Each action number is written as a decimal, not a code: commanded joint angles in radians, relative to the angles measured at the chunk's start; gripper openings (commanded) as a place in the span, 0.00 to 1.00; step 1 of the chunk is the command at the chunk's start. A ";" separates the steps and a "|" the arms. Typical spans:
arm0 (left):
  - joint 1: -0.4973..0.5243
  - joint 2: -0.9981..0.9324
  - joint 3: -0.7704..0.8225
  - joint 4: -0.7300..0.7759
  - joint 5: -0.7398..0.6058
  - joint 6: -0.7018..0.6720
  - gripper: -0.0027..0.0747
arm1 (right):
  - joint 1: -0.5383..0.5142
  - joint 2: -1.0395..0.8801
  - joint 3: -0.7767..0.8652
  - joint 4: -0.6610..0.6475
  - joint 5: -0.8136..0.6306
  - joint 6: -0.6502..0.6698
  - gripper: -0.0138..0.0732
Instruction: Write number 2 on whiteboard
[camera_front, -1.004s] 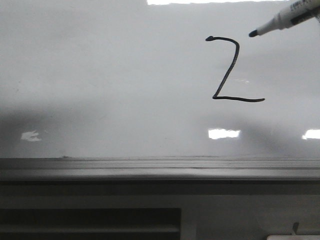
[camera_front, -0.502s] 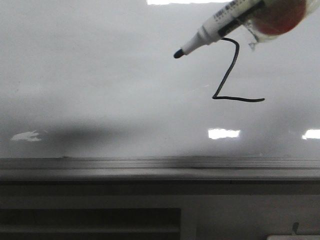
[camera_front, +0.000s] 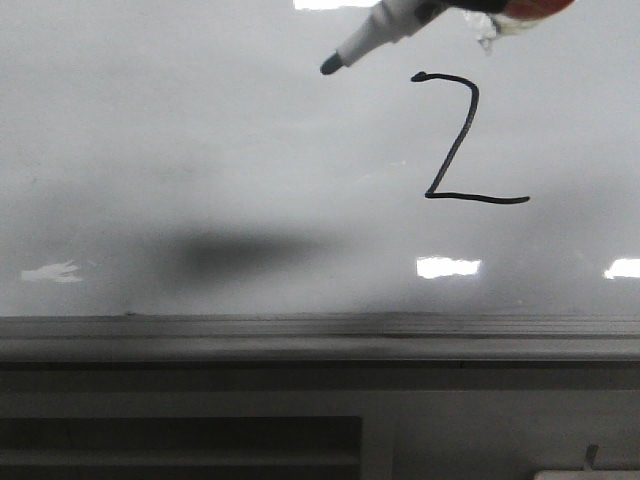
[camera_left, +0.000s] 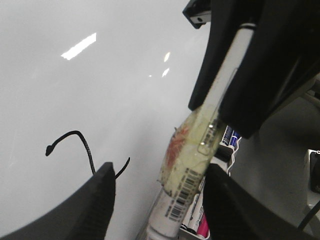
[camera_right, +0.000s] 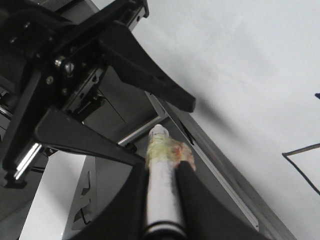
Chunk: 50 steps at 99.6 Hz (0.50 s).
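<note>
The large glossy white whiteboard (camera_front: 200, 150), with its grey metal ledge (camera_front: 300, 335) along the lower edge, already carries a complete thin black angular number 2 (camera_front: 460, 140). It lies on the board beyond the left fingers (camera_left: 100, 200) and off to the side of the right fingers (camera_right: 186, 172).

The white-barrelled black-tipped marker (camera_front: 385, 25), wrapped in yellowish tape with a red patch, is clamped between the right fingers. The left fingers are spread wide, one on either side of the barrel; whether they touch it I cannot tell.

The step in hand looks like drawing the pen away. To do it well, keep the tip off the glossy surface and clear of the fresh ink, so nothing smears or adds a stray stroke.

Half a second ago the marker crossed the hooked top of the digit. Now the tip sits higher and the whole figure shows, with a darker shadow below.
</note>
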 joint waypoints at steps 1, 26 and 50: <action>-0.010 -0.003 -0.038 0.004 -0.061 0.000 0.51 | -0.005 0.000 -0.034 0.070 -0.005 -0.016 0.10; -0.010 0.002 -0.038 0.002 -0.070 0.000 0.29 | -0.005 0.000 -0.034 0.070 0.006 -0.021 0.10; -0.010 -0.003 -0.038 0.004 -0.064 0.000 0.01 | -0.007 0.000 -0.034 0.070 0.005 -0.021 0.14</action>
